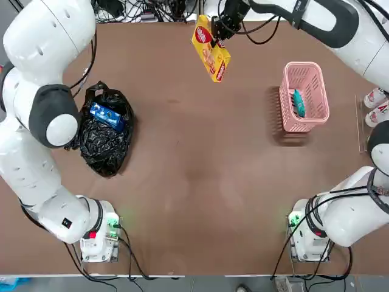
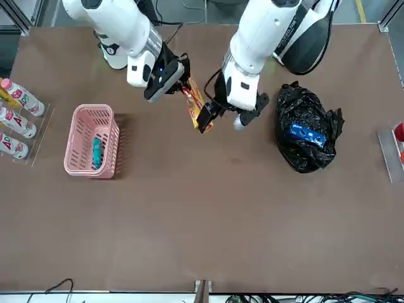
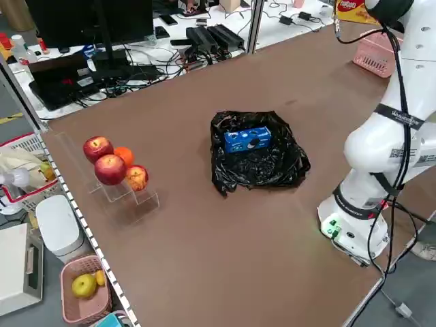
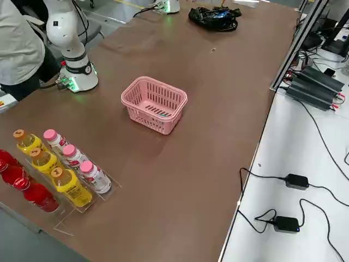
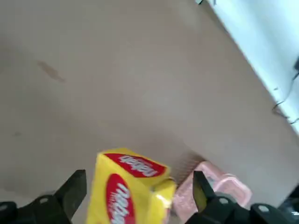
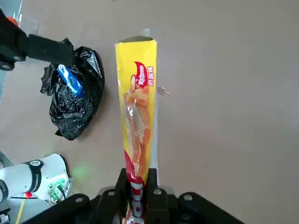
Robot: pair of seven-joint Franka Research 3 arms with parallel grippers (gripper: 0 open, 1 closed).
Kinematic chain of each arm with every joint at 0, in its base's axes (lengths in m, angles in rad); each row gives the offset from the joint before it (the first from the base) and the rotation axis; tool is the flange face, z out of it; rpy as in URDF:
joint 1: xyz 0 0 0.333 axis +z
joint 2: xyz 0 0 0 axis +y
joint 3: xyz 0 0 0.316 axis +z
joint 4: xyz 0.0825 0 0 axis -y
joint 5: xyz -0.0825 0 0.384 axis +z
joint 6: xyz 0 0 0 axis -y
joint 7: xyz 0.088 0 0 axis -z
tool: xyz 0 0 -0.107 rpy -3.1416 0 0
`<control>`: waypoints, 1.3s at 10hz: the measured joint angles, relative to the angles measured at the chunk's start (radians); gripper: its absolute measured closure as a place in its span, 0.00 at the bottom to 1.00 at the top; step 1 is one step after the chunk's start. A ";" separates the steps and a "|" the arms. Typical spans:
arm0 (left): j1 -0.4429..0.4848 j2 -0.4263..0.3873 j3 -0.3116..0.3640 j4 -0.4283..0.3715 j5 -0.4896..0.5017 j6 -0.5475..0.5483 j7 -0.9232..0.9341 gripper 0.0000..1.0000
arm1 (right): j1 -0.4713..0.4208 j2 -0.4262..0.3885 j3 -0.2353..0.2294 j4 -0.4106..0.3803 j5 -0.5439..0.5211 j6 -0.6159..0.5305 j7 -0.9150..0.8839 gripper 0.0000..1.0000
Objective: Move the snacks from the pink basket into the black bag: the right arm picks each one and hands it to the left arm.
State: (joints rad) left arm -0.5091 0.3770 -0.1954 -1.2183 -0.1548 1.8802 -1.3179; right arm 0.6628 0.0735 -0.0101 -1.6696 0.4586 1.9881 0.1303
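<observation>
Apples point(image 3: 109, 168) and an orange point(image 3: 123, 156) on a clear stand; capped bottles point(image 4: 54, 174) in a tray near the table's point(image 1: 194, 182) edge

Brown table point(image 1: 194, 182) — white side bench point(image 4: 294, 218), cluttered desk point(image 3: 102, 61) beyond

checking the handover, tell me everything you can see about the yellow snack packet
The yellow snack packet is a long, flat, glossy pouch with red logo marks and a printed snack picture. It hangs in the air above the far middle of the table, tilted, touching no surface. The right gripper is shut on one end, its fingers pinching the sealed edge. The left gripper is open with its fingers on either side of the packet's other end, not yet closed on it.
</observation>
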 joint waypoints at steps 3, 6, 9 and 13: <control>0.005 0.010 0.004 0.000 0.000 -0.022 0.043 0.00 | 0.030 0.000 0.000 0.000 -0.015 0.024 0.000 0.81; 0.000 0.012 0.000 0.004 0.000 -0.071 0.043 0.00 | 0.054 0.006 0.000 0.000 -0.037 0.036 0.000 0.81; -0.005 0.011 -0.004 0.017 0.000 -0.250 0.016 0.00 | 0.075 0.011 0.000 0.000 -0.070 0.045 0.000 0.81; 0.004 0.011 -0.002 0.027 0.000 -0.226 -0.103 0.00 | 0.090 0.019 0.000 0.000 -0.082 0.062 0.000 0.81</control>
State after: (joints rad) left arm -0.5048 0.3883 -0.1974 -1.1910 -0.1548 1.6541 -1.4208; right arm 0.7524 0.0923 -0.0100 -1.6696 0.3769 2.0504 0.1307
